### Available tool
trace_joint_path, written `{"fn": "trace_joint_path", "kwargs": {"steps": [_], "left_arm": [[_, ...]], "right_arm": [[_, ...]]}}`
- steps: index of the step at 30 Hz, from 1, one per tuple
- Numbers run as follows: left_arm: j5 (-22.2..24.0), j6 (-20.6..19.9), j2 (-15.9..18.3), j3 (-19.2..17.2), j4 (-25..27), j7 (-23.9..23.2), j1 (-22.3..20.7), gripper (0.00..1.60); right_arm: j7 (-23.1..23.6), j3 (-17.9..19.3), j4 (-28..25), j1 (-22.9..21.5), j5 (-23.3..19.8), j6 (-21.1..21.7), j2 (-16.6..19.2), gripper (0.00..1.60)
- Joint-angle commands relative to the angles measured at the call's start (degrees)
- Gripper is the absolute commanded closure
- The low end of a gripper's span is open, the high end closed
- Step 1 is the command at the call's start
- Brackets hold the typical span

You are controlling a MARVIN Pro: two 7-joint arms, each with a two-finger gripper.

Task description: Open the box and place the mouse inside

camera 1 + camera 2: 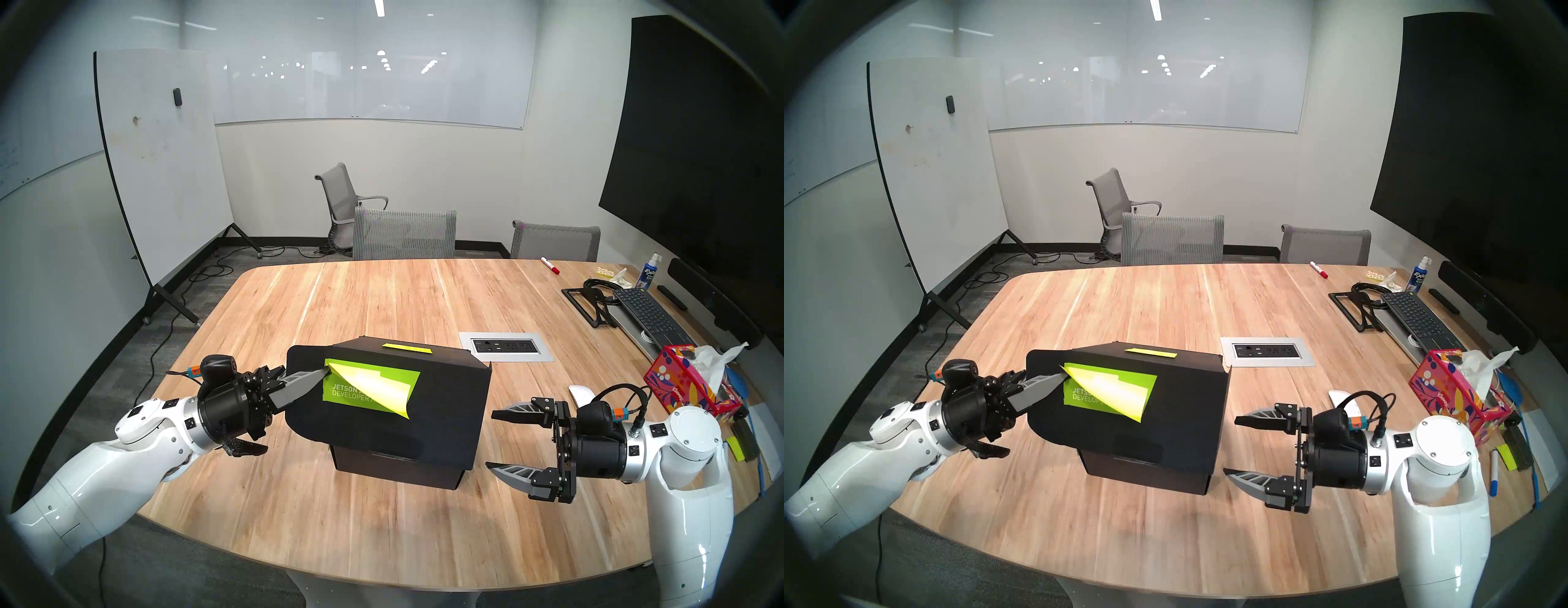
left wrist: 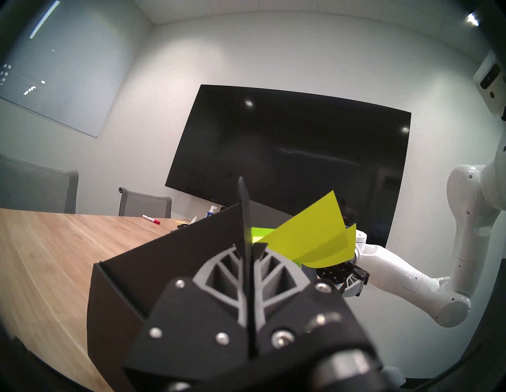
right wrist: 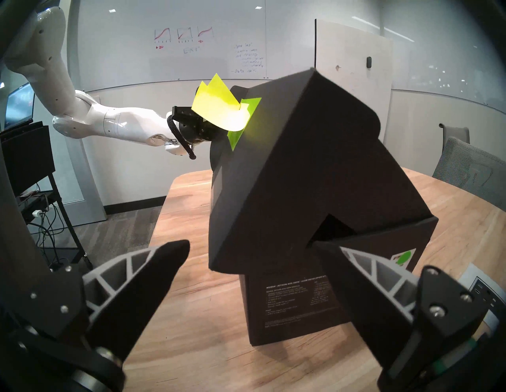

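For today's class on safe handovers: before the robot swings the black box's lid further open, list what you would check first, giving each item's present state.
1. Left gripper shut on the lid flap: ok; the flap's edge sits between the fingers in the left wrist view.
2. Right gripper open and apart from the box: ok.
3. Lid raised off the box body: ok, partly lifted.
4. Inside of box free for the mouse: cannot tell.
5. Mouse reachable: ok, on the table behind the right gripper.
6. Loose yellow-green sticky note clear of the grip: cannot tell.
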State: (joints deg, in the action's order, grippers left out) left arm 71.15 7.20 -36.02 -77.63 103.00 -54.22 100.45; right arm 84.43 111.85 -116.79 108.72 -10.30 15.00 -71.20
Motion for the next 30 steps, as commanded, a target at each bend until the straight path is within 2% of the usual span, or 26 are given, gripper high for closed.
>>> {"fn": "trace_joint_path", "kwargs": {"steps": [1,16,24,30], "left_arm": [[1.82,0.09,-0.12,-1.73,1.33,0.52,-0.45,1.6],[4.86,-0.96,-0.39,-4.06,3.92,3.32,-0.29,1.6],[5.16,-1.45,-1.2,-4.03,2.68,5.39,-2.33,1.6],[4.71,-1.62,-1.88,-3.51,1.35,5.99,-4.44,1.6]], "right_arm": [[-0.2,-0.46,0.83,0.37,0.57,-1.29,-0.3,0.0],[-0.45,-1.51,3.01,0.86,2.15,-4.08,-0.69,0.0],[-0.58,-0.97,2.95,1.89,1.56,-5.6,-1.66,0.0],[-0.53,0.3,1.64,1.32,0.34,-5.05,-2.15,0.0]]}}
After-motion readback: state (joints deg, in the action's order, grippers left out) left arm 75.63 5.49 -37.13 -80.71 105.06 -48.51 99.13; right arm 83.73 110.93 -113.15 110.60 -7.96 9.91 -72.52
